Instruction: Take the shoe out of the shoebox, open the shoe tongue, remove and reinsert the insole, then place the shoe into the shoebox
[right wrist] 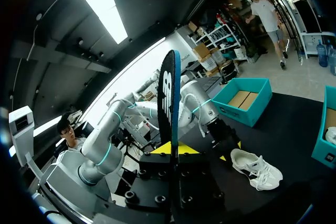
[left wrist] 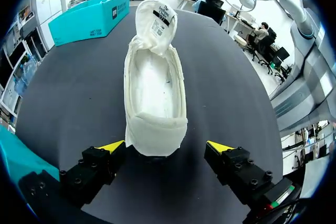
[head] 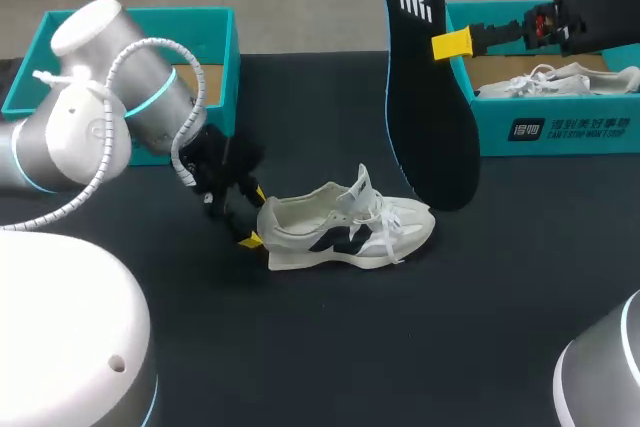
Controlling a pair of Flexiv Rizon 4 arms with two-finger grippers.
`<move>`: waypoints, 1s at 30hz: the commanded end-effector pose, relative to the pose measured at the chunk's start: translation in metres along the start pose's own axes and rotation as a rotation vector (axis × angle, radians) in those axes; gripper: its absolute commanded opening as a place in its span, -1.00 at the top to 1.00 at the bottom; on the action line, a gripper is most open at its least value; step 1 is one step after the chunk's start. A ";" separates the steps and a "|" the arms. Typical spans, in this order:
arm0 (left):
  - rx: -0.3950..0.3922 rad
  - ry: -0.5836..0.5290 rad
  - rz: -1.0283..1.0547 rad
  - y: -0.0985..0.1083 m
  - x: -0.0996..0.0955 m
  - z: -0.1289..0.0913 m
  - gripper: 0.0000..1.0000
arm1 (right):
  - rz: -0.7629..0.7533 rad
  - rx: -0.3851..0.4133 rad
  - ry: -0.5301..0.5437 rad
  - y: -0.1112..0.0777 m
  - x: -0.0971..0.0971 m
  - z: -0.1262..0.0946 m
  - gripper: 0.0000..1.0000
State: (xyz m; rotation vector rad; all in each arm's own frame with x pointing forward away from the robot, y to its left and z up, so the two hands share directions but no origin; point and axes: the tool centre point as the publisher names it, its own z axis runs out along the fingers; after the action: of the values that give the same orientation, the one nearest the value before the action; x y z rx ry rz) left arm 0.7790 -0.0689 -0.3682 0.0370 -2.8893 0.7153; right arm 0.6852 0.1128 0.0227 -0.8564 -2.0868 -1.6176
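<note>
Two shoes were in view. One white shoe [left wrist: 155,93] lay on its sole on the dark table [head: 420,347], with its heel between the fingers of the left hand [left wrist: 166,149]. That hand stood wide. One yellow tip sat just beside the heel and the other was apart from it, so it gripped nothing. The shoe's tongue [left wrist: 155,22] stood raised at the far end, ahead of the hand.

The second shoe [head: 560,79], also white, lay inside the teal shoebox [head: 560,132] just below the right hand [right wrist: 170,148]. There was a single black insole [head: 430,97]. The right hand was closed on it from both sides and held it upright above the table. Its lower end hung just past the toe of the shoe on the table, though I could not tell whether it touched anything.

There were two teal boxes in all. The second, an open box [head: 215,57], sat behind the left arm [head: 90,127].
</note>
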 end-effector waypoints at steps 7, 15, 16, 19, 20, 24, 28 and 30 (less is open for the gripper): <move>-0.304 0.006 0.026 -0.020 0.002 -0.016 -1.00 | 0.002 0.002 -0.002 0.001 0.000 0.002 1.00; -0.416 0.005 0.047 -0.032 0.005 -0.017 -1.00 | 0.002 0.002 -0.002 0.001 0.000 0.002 1.00; -0.422 -0.003 0.038 -0.032 0.005 -0.017 -1.00 | 0.002 0.002 -0.002 0.001 0.000 0.002 1.00; -0.438 -0.036 0.004 -0.030 0.003 -0.018 -1.00 | 0.002 0.002 -0.002 0.001 0.000 0.002 1.00; -0.438 -0.036 0.004 -0.030 0.003 -0.018 -1.00 | 0.002 0.002 -0.002 0.001 0.000 0.002 1.00; -0.438 -0.036 0.004 -0.030 0.003 -0.018 -1.00 | 0.002 0.002 -0.002 0.001 0.000 0.002 1.00; -0.438 -0.036 0.004 -0.030 0.003 -0.018 -1.00 | 0.002 0.002 -0.002 0.001 0.000 0.002 1.00; -0.438 -0.036 0.004 -0.030 0.003 -0.018 -1.00 | 0.002 0.002 -0.002 0.001 0.000 0.002 1.00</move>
State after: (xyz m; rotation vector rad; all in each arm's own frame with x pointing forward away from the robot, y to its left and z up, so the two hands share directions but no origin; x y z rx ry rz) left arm 0.7804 -0.0856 -0.3379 -0.0085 -3.0096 0.0874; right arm 0.6852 0.1128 0.0227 -0.8565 -2.0868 -1.6176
